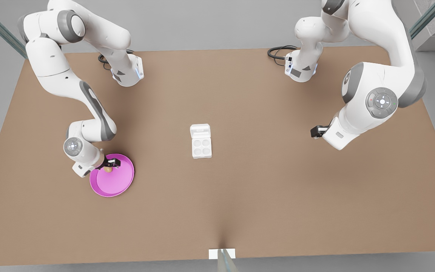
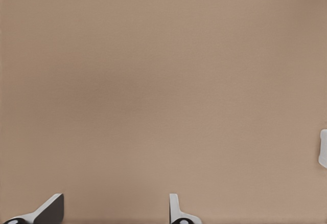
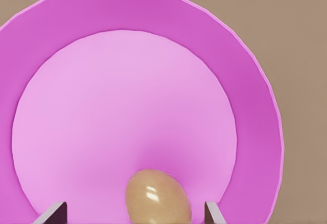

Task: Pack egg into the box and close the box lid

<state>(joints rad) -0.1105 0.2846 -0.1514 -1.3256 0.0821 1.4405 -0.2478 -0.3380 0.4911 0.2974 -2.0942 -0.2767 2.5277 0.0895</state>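
Even soft light, faint shadows, glint on egg point(image 3: 157, 197).

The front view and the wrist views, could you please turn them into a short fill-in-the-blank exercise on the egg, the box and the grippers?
1. The egg lies on the pink ____.
2. The box has ____ round cups, and its lid is open.
3. The fingers of the right gripper stand apart, one on each side of the ____.
4. The left gripper hangs over the bare ____.

Missing words: plate; four; egg; table
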